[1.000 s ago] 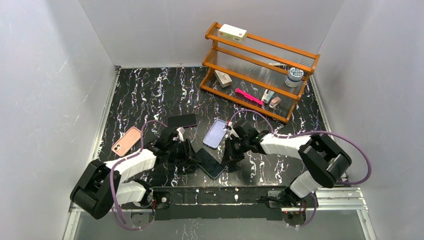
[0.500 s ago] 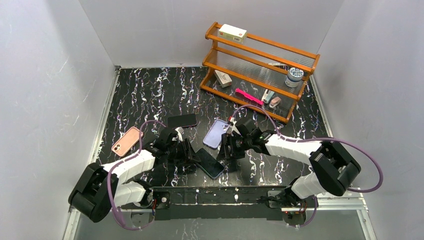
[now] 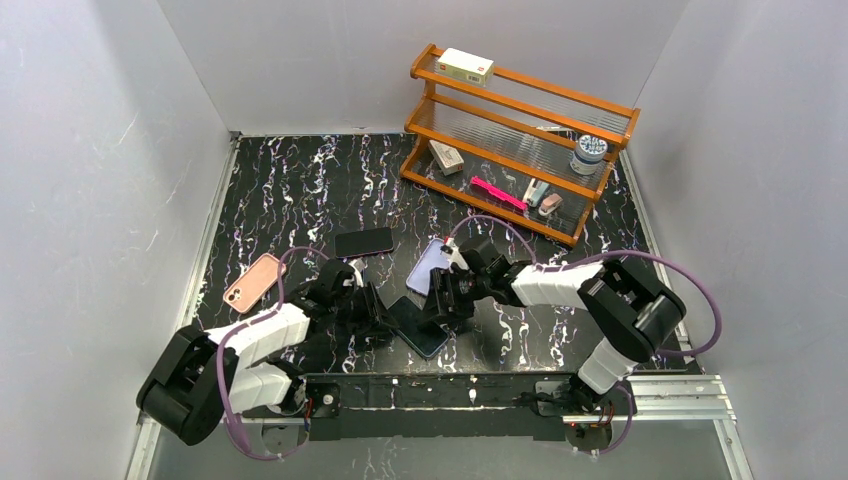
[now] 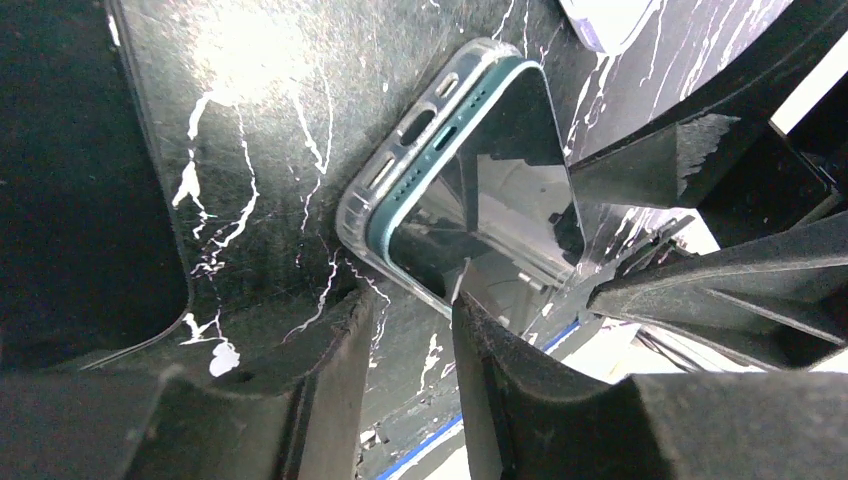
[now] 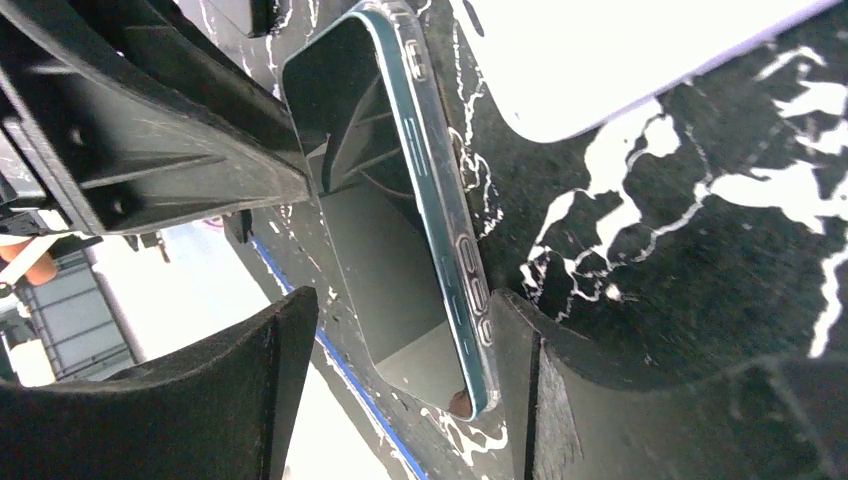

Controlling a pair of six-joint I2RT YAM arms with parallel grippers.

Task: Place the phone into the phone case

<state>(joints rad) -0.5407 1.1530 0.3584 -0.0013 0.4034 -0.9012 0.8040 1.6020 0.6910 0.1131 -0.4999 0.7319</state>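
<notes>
A wooden rack (image 3: 510,128) stands far right on the black marbled table (image 3: 300,180), with a small box (image 3: 466,66) on top (a jar (image 3: 589,154) lower down) and something pink (image 3: 497,192) on its bottom shelf.

Phone (image 4: 480,190) glossy glass; phone case (image 4: 378,182) clear smooth plastic; table (image 3: 300,180) matt marbled; rack (image 3: 520,221) wood

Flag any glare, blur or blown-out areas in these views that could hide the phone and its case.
Left wrist: a hot glare patch washes out the table at upper left; the phone and clear case are sharp, screen full of reflections. Right wrist: the pale lavender object is blown out to white; phone edge crisp. Top external: even, sharp, soft shadows only.
</notes>
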